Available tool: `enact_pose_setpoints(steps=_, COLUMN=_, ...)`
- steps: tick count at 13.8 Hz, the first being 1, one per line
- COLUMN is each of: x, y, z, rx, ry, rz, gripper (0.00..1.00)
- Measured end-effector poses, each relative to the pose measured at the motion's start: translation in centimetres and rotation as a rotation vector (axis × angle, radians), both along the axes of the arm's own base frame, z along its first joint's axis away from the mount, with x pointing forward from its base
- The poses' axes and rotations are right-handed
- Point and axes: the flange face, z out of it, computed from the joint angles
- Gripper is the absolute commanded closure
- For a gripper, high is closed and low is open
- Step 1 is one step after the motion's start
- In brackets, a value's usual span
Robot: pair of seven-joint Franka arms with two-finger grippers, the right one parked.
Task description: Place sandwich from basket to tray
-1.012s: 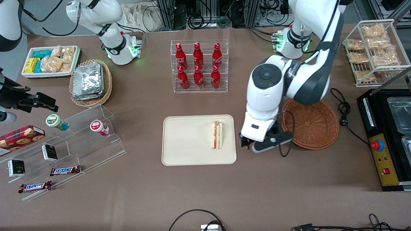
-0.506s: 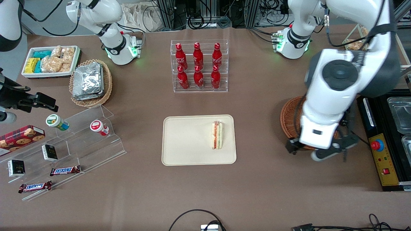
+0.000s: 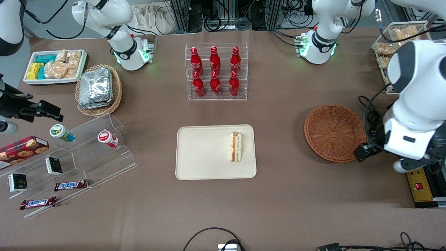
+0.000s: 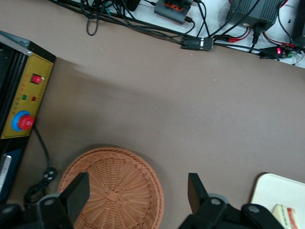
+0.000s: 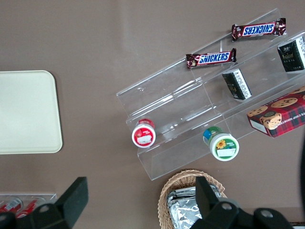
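The sandwich point(image 3: 235, 146) lies on the cream tray point(image 3: 202, 153), toward the edge of the tray that faces the basket point(image 3: 335, 133), resting with its striped filling edge turned up so that the red, orange and green layers show. By how things lie, the placing looks done: the reddish-brown wicker basket sits empty, well apart from the tray toward the working arm's end of the table. The gripper point(image 4: 138, 200) hangs above the table near the basket's outer rim, its fingers spread wide with nothing between them, as the left wrist view shows. As for handling, the sandwich is probably light and soft; the bread would give under a firm squeeze and the filling could be pushed out, while the clear wrap is likely slick against smooth pads. If it had to be taken up again, the safest hold would seem to be across the two flat bread faces near the middle of the wedge, closing gently, not on the thin pointed end. Farther from the front camera stands a clear rack of red bottles point(image 3: 216, 72).
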Motion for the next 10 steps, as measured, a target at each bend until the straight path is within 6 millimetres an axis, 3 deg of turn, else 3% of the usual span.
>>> enact_pose_setpoints(steps=5, x=-1.2, y=5.6, z=2.6, rx=-0.016, ry=0.013, rz=-0.052, gripper=0.04)
enact_pose_setpoints(steps=8, x=-3.2, y=9.3, z=4.9, rx=-0.025, ry=0.014, rz=-0.076, gripper=0.0)
enact_pose_setpoints(steps=10, x=-4.9, y=10.4, z=6.4, rx=-0.041, ry=0.033, rz=-0.11, gripper=0.0)
